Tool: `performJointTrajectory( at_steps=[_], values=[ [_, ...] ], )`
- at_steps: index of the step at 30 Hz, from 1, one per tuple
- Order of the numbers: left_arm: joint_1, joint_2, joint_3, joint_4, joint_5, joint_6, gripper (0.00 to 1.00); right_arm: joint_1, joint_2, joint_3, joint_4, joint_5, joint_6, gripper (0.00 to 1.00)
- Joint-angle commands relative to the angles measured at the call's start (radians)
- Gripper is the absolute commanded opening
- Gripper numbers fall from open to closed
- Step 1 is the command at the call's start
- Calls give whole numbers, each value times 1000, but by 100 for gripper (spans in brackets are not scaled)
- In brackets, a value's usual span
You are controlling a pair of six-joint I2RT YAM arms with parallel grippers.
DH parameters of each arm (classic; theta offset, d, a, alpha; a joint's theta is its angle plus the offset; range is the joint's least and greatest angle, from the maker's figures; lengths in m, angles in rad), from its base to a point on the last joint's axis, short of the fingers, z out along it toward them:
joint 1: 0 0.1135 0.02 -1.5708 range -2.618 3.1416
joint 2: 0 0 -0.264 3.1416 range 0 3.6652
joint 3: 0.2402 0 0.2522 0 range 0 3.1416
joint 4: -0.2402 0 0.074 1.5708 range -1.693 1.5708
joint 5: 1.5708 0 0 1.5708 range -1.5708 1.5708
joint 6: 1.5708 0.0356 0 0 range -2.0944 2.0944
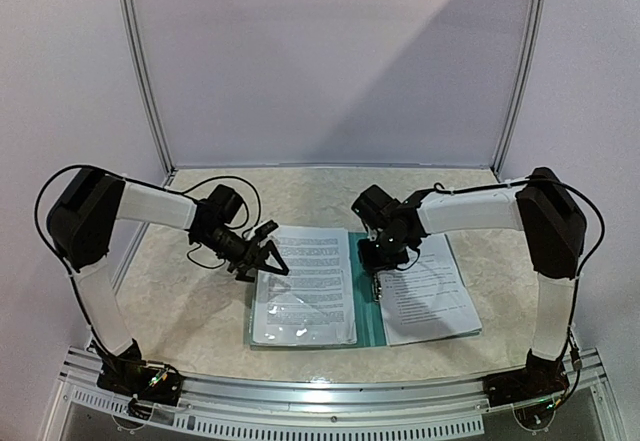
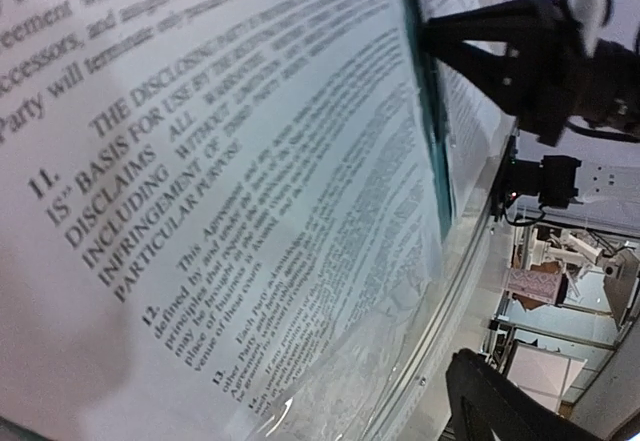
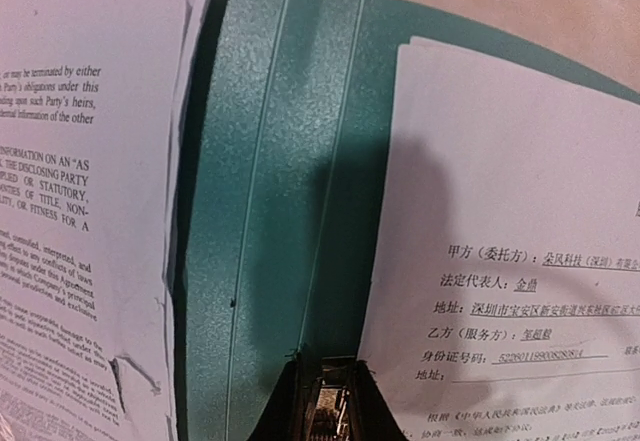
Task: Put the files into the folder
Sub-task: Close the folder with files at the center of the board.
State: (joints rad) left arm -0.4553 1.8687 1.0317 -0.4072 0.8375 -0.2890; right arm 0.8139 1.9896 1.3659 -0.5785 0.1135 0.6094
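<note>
Item 1, the folder: teal, lying open and flat on the mottled beige table at lower centre of the overhead frame. Only a strip of teal along its spine shows between two lots of paper.

Item 2, the files: two stacks of white printed sheets lie on the open folder. The left stack covers the left cover; its top page carries numbered clauses in English. The right stack lies on the right cover, turned slightly off square, and its lower right corner lies within the folder. Its top page shows Chinese text. The left stack's inner edge is ragged, with a small tear low in the right wrist frame.

Item 3, left gripper: at the upper left corner of the left stack, jaws spread apart, nothing between them. In its own camera one dark finger shows at lower right, clear of the page. Contact with the paper cannot be determined.

Item 4, right gripper: pointed down over the spine strip, between the two stacks. Its jaws are drawn to a narrow gap, clamped on a small metal clip at the bottom of its camera frame.
</note>
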Motion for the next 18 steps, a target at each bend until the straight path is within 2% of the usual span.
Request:
performJointTrajectory(
  at_steps=[1, 5, 12, 18],
  values=[
    [-48, -132, 75, -79, 49, 31, 91, -7, 71, 29, 59, -44, 24, 0],
    [-85, -163, 116, -112, 48, 42, 96, -7, 120, 68, 66, -82, 35, 0],
    [-101, -138, 260, -195, 37, 67, 99, -6, 143, 83, 129, -154, 87, 16],
    [-123, -156, 355, -218, -41, 94, 100, -6, 128, 124, 135, -143, 129, 36]
  ],
)
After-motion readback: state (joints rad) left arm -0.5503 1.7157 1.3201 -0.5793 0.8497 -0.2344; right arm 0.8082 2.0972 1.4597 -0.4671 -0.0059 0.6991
